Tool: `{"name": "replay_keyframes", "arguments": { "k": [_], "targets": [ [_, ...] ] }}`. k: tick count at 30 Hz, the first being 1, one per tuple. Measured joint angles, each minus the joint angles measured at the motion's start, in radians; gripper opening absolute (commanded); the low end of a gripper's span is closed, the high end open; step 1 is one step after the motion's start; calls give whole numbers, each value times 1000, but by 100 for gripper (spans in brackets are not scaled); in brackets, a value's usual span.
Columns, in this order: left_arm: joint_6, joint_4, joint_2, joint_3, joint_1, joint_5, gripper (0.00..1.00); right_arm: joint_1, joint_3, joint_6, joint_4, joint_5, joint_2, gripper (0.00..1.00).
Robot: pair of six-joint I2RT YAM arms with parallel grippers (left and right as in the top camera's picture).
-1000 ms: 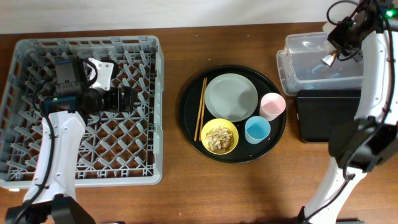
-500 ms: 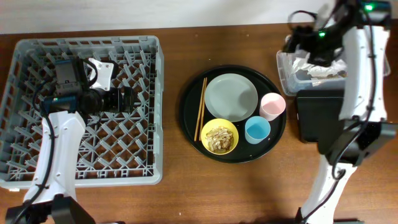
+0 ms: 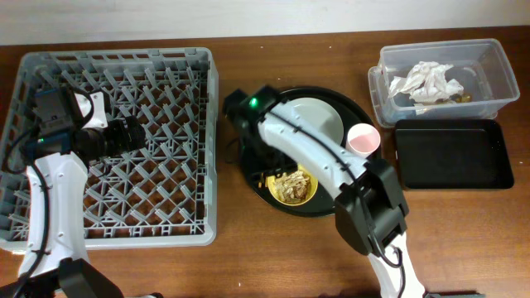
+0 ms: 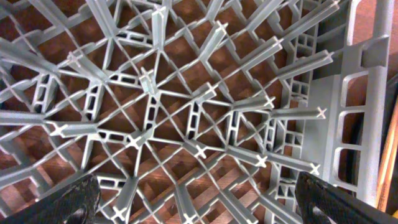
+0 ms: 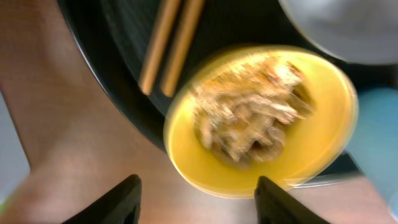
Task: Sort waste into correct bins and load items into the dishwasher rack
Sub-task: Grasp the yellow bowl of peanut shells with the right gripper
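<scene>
The grey dishwasher rack (image 3: 207,149) fills the left of the table. My left gripper (image 3: 137,134) hovers over its lattice floor (image 4: 186,118), open and holding nothing. My right gripper (image 5: 198,183) is open and hangs just above the near rim of the small yellow bowl (image 5: 261,180), which holds brownish food scraps (image 5: 249,118). Brown chopsticks (image 5: 168,43) lie beside the bowl, and the blue cup (image 5: 379,124) shows at the right edge. In the overhead view my right arm covers the blue cup. The grey plate (image 3: 323,116) and pink cup (image 3: 362,139) stay on the round tray. Crumpled tissue (image 3: 426,81) lies in the clear tub (image 3: 497,58).
The big round black tray (image 3: 247,170) carries the dishes at the table's middle. The shallow black rectangular tray (image 3: 451,156) sits in front of the clear tub at the right. My right arm stretches diagonally across the round tray.
My right arm swung from the clear tub over to the yellow bowl, leaving the tissue in the tub. My left arm shifted slightly left over the rack.
</scene>
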Motion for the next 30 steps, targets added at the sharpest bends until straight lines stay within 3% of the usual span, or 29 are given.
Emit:
{"name": "replay_keyframes", "arguments": {
  "k": [2,6,8,11,18,22,25,30],
  "targets": [
    [0,1,0,0,0,-3,99,14,-91,13,100,2,-1,49],
    [0,-2,0,0,0,-7,99,15,-209,20,201,14,-1,20],
    [0,-3,0,0,0,-8,99,16,-222,22,206,13,-1,17],
    [0,-3,0,0,0,-8,99,16,-222,20,208,16,0,4],
    [0,-2,0,0,0,-8,99,15,-187,14,133,26,-1,4],
    [-3,-3,0,0,0,-8,99,14,148,-37,-134,27,-8,4],
    [-3,-3,0,1,0,-8,99,7,431,-70,-206,37,-51,4],
    [-3,-2,0,1,0,-8,99,-163,465,-127,-211,-9,-143,4]
  ]
}}
